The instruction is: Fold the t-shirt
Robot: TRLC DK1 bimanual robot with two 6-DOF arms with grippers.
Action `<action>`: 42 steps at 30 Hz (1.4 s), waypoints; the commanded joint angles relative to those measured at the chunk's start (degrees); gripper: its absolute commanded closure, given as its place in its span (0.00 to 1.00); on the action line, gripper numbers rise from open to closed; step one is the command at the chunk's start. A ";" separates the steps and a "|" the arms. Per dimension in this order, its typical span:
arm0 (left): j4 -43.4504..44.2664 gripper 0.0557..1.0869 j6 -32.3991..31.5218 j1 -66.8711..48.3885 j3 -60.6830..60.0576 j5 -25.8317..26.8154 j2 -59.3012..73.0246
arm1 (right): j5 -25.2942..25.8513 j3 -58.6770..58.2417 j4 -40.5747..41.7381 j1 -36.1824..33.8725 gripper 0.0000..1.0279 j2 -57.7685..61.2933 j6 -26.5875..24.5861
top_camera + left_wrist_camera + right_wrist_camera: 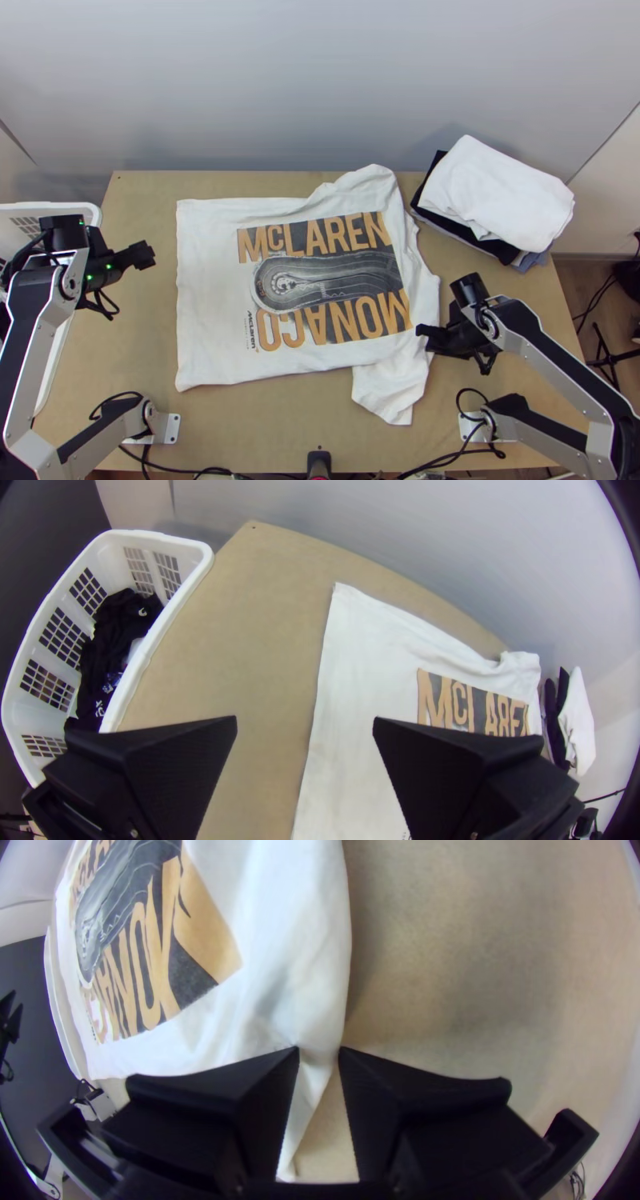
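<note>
Looks like a robotics lab, judging by a left arm [36, 352] and right arm [560, 368] mounted at a wooden worktop [264, 424], with loose cables [180, 470] along its near edge and a black stand [606, 364] at right.

Orange "McLAREN" and "MONACO", plus small "McLaren", on the white t-shirt [210, 308]

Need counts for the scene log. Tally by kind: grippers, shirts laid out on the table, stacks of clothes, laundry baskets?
Grippers: 2 (left gripper, right gripper)
T-shirt laid out: 1
Clothes stack: 1
Laundry basket: 1
Total: 5
</note>
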 commanded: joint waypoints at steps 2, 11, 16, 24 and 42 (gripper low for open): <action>-6.26 0.04 9.80 -0.04 -2.72 0.02 -0.05 | 2.64 -0.18 1.06 0.15 0.97 -3.94 -2.02; -34.12 0.04 33.62 -0.92 -6.50 0.02 5.40 | 2.64 -0.27 1.68 0.24 0.97 -4.30 -2.11; -40.36 0.04 41.44 -1.89 -10.46 -0.24 4.35 | 2.64 -0.35 2.03 0.15 0.97 -4.12 -1.93; -41.24 0.04 35.55 -14.02 -18.46 0.37 6.98 | 2.64 0.00 2.47 0.24 0.97 -3.59 -1.32; -35.26 0.05 31.24 -14.10 -16.52 9.95 17.62 | 2.64 -0.44 2.91 1.56 0.97 -3.94 -0.44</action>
